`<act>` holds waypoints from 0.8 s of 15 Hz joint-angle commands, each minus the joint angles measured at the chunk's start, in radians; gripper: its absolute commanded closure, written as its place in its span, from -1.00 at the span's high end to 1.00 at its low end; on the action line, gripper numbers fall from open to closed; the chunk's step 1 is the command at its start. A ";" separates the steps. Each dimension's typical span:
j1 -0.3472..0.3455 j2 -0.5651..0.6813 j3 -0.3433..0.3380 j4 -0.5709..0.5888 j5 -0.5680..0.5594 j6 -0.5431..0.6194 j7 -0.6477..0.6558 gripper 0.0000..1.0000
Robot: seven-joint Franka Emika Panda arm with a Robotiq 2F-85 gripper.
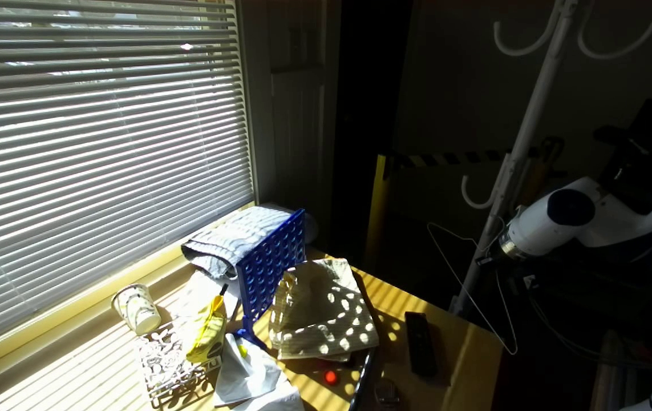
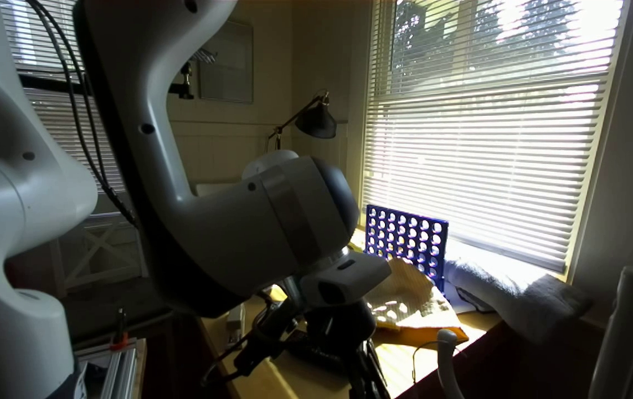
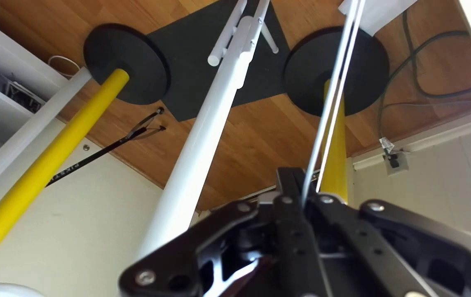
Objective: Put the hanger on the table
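Note:
The hanger is a thin white wire loop (image 1: 478,310) that hangs from my gripper (image 1: 485,260) in an exterior view, beside the table's right edge and in front of the coat rack pole. In the wrist view its two wires (image 3: 334,93) run up from between the fingertips (image 3: 303,181), which are closed together on it. In an exterior view part of the wire (image 2: 414,363) shows near a white hook, and the dark gripper (image 2: 369,377) is partly lost in shadow. The table (image 1: 391,294) has a yellow-tan top with striped sunlight; it also shows (image 2: 272,379) behind the arm.
A black remote (image 1: 420,342), beige cloth (image 1: 326,308), blue game grid (image 1: 271,262), red ball (image 1: 331,377) and yellow pouch (image 1: 209,334) lie on the table. A white coat rack (image 1: 531,125) with hooks stands close to the gripper. Yellow posts (image 3: 66,140) stand on the floor.

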 commanded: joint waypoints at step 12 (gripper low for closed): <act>-0.027 -0.047 -0.019 -0.005 0.000 0.072 -0.179 -0.99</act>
